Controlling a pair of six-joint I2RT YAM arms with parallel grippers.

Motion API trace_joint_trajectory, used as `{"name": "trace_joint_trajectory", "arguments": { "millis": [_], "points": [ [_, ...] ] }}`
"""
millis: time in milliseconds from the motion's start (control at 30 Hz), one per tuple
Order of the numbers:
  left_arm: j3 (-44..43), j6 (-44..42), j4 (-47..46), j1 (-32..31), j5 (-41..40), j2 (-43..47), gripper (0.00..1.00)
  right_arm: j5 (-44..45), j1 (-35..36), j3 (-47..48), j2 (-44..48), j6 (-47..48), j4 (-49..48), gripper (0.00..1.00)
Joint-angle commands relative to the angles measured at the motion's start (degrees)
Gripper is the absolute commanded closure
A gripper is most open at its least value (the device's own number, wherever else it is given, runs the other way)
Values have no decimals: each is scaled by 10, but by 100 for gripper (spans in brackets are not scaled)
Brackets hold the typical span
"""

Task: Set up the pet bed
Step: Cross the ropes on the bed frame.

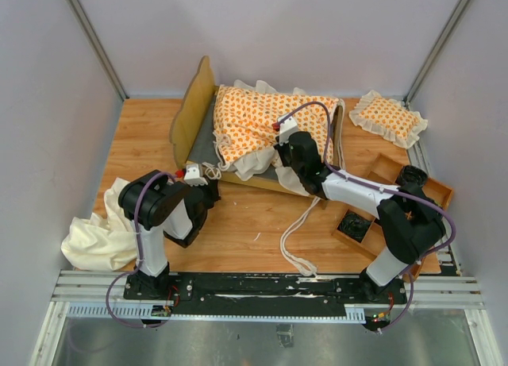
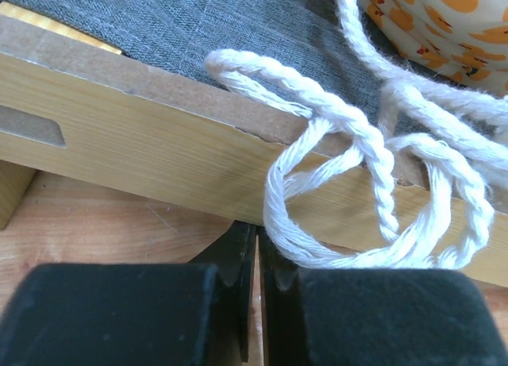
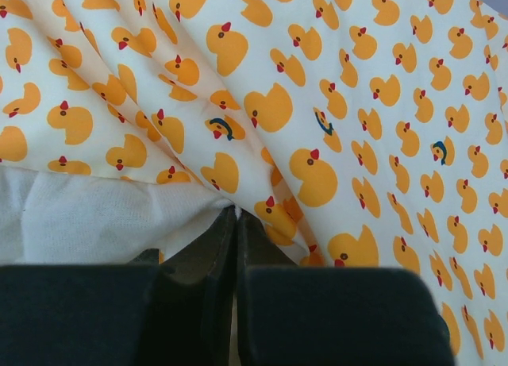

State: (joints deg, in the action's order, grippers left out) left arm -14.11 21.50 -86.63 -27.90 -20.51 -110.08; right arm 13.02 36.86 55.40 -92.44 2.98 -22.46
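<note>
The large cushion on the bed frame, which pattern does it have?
The cushion has orange ducks on cream, clearest in the right wrist view.

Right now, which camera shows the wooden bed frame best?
The top view: it takes in the frame from end to end. The left wrist shows only one side rail up close; the right wrist shows just the cushion.

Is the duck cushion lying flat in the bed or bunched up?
Bunched up: the cushion lies creased on the bed frame, its fabric gathered where the right hand pinches it.
</note>
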Motion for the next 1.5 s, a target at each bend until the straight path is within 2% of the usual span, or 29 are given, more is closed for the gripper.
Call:
{"name": "trace_joint_trajectory", "arguments": {
  "millis": [0,67,200,400,467,633,767,1000,1167,1233,1367,1467],
  "points": [
    [0,-12,-82,-1,0,8,96,4,-20,-8,15,0,-10,98],
    [9,-13,-104,-1,2,3,100,3,-19,-8,16,0,-8,98],
    [27,-2,-145,-1,3,-3,100,3,-20,-6,17,3,-1,98],
    [49,44,-122,-3,10,36,100,3,-20,-7,21,3,1,98],
    [54,64,-66,-3,-1,73,100,2,-20,-6,22,2,1,98],
    [56,120,144,-22,-29,181,100,-1,-19,-5,22,-2,4,98],
    [79,170,251,-39,-37,258,100,-5,-19,-3,25,-6,6,98],
    [116,225,370,-71,-44,366,100,-15,-19,1,29,-11,15,98],
    [133,177,442,-100,-19,471,100,-8,-20,3,29,-9,25,98],
    [125,212,548,-103,-32,547,100,-4,-19,1,29,-4,26,98],
    [105,217,715,-104,-49,709,100,1,-20,2,24,-2,25,98],
    [77,224,846,-104,-86,794,100,-4,-19,6,19,-8,24,98]
  ]
}}
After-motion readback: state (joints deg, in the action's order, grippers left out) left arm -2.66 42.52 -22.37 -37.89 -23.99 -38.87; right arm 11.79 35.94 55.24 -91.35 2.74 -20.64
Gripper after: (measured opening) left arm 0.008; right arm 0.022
